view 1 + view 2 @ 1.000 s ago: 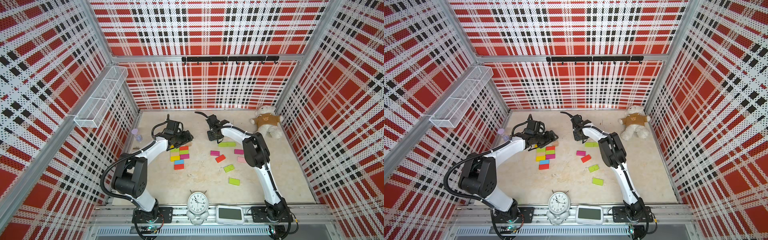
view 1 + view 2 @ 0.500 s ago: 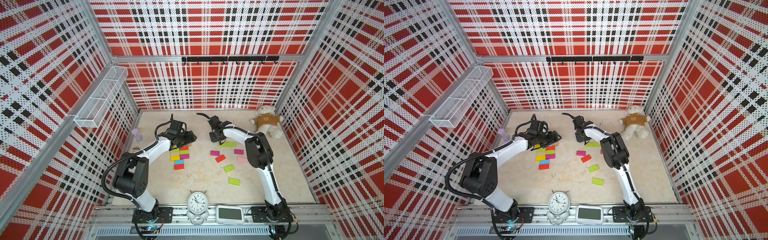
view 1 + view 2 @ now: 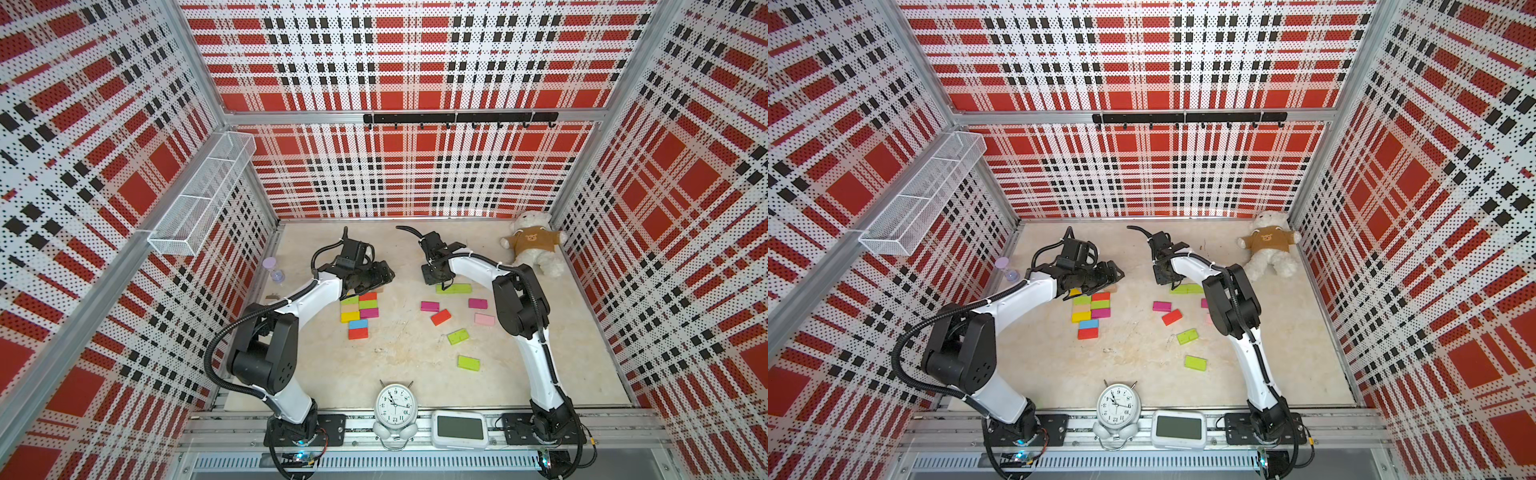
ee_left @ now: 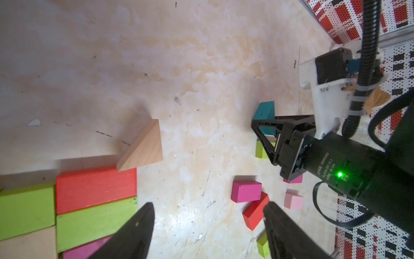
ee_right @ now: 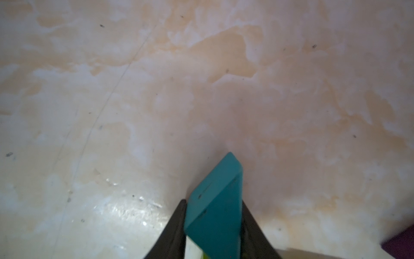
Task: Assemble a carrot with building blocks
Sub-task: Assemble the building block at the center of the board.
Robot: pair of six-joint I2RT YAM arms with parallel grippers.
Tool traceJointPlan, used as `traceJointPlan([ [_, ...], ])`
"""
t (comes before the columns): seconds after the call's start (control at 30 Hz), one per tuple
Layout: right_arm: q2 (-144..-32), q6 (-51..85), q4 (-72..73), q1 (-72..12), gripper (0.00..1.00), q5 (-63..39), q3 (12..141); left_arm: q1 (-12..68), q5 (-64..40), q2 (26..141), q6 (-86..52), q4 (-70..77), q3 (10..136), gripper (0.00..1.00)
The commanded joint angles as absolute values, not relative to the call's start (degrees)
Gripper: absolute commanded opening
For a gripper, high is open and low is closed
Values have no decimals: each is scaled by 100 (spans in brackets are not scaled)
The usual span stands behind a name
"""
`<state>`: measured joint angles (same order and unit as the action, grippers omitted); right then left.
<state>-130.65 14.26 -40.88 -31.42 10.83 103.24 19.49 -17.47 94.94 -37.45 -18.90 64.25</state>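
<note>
Several building blocks lie joined in a two-column group of lime, red, tan, yellow, magenta and blue, left of the table's middle. A tan wedge touches the red block at the group's far end. My left gripper hangs open just above that end, with only bare table between its fingers. My right gripper is shut on a teal wedge-shaped block, held just off the table beside two lime blocks.
Loose magenta, red, pink and lime blocks are scattered by the right arm. A teddy bear sits at the back right, an hourglass at the left wall. An alarm clock and a white display stand at the front edge.
The right gripper has moved a little to the right with the teal block in it. The left gripper has shifted slightly right over the group's far end.
</note>
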Motion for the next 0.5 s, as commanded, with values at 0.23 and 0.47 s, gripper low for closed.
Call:
traceJointPlan([
  [0.23,-12613,1414,-3911,-3129,38,1082,10165,2008,-1668,9510,-3774,-1874,6565,80],
  [0.47,-12149,1579,-3820,-3100,55,780,10035,2238,-1617,9773,-3701,-1919,6908,79],
])
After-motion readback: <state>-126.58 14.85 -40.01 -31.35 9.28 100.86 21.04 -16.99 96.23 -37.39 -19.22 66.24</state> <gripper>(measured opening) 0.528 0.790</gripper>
